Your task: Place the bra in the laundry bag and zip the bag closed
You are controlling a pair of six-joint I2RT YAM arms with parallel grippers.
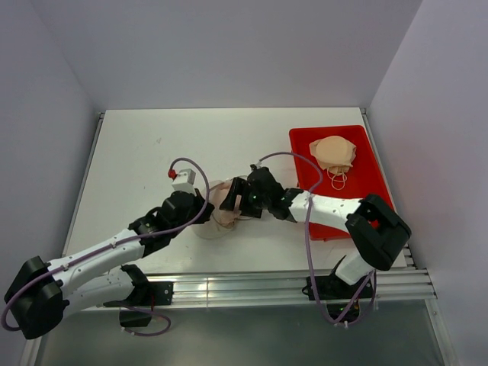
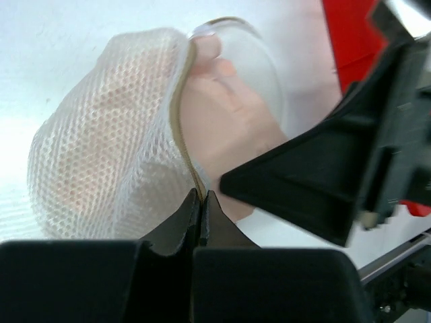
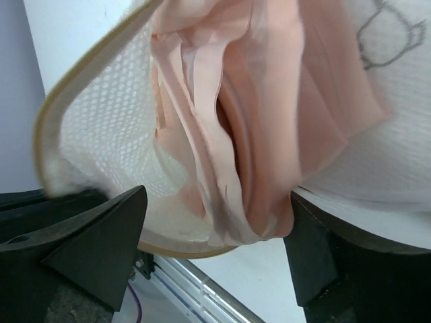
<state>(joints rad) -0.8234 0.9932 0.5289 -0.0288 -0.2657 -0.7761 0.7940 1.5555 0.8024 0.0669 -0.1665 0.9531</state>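
top external view: a white mesh laundry bag [image 1: 212,226] lies on a table [image 1: 137,145]. the left gripper [image 1: 203,203] is seen at the bag's left edge and the right gripper [image 1: 231,200] at the bag's mouth, where the pale pinkish-beige bra [image 1: 226,212] is bunched. well to the right of the bag stands a red tray [image 1: 301,152], and a darker tan-peach bra [image 1: 333,152] lies in it. if the right arm is pulled back carelessly, the pale bra could be dragged out with it.

left wrist view: the left gripper [image 2: 202,202] is clamped tight on the laundry bag's [image 2: 101,148] tan-edged rim. the bra [image 2: 229,128] is partly behind the mesh, but much of it bulges out past the rim. a finger of the right gripper [image 2: 316,182] stands just beside the bulge. if the thin rim slips from the pinch, the mouth would likely fall shut or fold.

right wrist view: the right gripper's [image 3: 212,215] jaws are spread wide, with the folded bra [image 3: 249,121] between them and not squeezed. the bag's [image 3: 101,134] open mouth is held around the folds, which reach in only part way. a small spectacles-like mark [image 3: 387,37] is seen on the bag's face. loose fabric left across the rim would probably be caught when the bag is zipped. the zip pull cannot be made out.
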